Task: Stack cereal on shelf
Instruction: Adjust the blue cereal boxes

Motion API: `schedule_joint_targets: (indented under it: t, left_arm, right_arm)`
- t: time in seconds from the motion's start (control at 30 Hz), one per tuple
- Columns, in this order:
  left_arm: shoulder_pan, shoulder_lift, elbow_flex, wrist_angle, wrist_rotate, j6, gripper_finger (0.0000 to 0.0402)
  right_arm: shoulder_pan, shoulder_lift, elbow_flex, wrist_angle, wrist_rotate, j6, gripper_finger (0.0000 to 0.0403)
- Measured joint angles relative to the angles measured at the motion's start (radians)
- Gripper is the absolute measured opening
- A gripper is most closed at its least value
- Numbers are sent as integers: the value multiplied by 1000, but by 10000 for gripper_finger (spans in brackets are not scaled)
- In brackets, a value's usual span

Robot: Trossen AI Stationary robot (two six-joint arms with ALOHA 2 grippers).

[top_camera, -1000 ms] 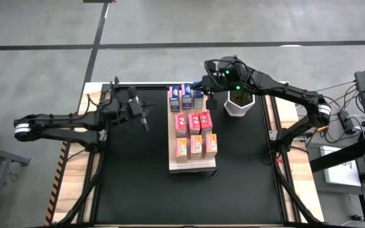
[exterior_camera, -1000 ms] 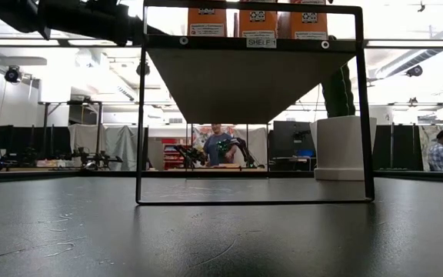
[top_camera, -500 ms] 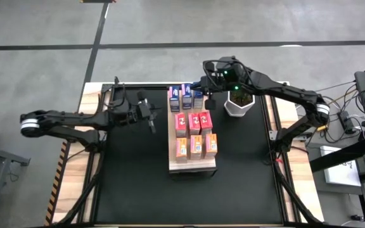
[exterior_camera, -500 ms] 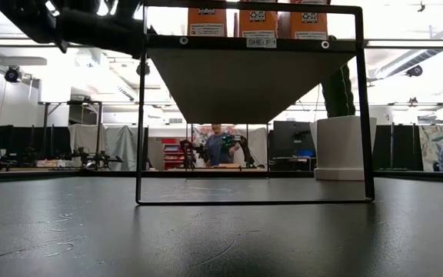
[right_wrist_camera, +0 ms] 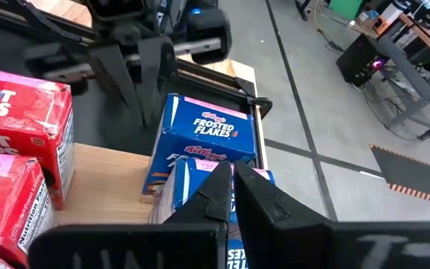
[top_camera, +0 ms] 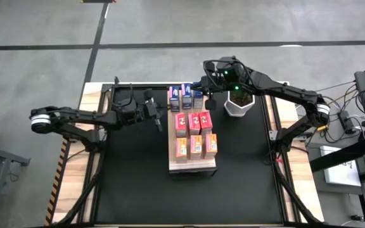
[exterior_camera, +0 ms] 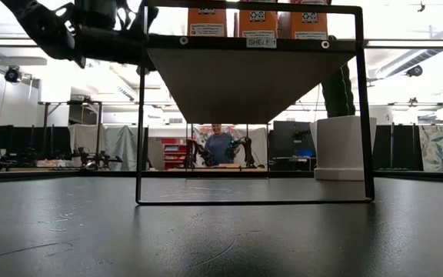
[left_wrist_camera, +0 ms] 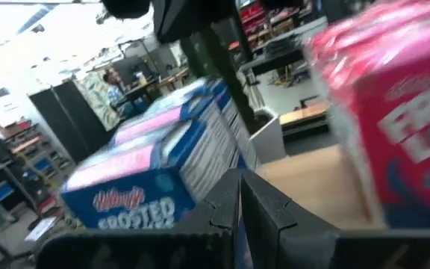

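The shelf (top_camera: pixel 192 166) is a light wood board on a black frame over the mat. The cereal stands on it in three rows: blue boxes (top_camera: pixel 184 98) at the far end, pink-red boxes (top_camera: pixel 192 120) in the middle, orange boxes (top_camera: pixel 195 145) at the near end. My left gripper (top_camera: pixel 159 123) is shut and empty, just left of the shelf beside the blue and pink-red rows; its wrist view shows the blue boxes (left_wrist_camera: pixel 148 175) and a pink-red box (left_wrist_camera: pixel 394 112) close ahead. My right gripper (right_wrist_camera: pixel 232 179) is shut over the right-hand blue boxes (right_wrist_camera: pixel 204 127). My right gripper's shut fingers (right_wrist_camera: pixel 219 196) stand over the top of a blue box (right_wrist_camera: pixel 181 179) at the far right of the shelf. The fingers hide the spot, and I cannot tell whether they touch it.
A white-potted cactus (top_camera: pixel 238 104) stands on the black mat just right of the shelf's far end, close under my right arm. In the low view the shelf's frame (exterior_camera: pixel 141 115) and the pot (exterior_camera: pixel 341 146) stand on the mat. People show in the room behind.
My left gripper has moved toward the table's right edge, from well left of the shelf to close beside its blue and pink-red boxes, staying shut. The boxes have kept their places.
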Motion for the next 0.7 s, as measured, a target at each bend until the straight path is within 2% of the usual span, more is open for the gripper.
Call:
schedule_joint_targets:
  t: [0.7]
  left_arm:
    - [18,98,4,111,-1,-20,0]
  right_arm:
    - [0,0,0,0,0,2,9]
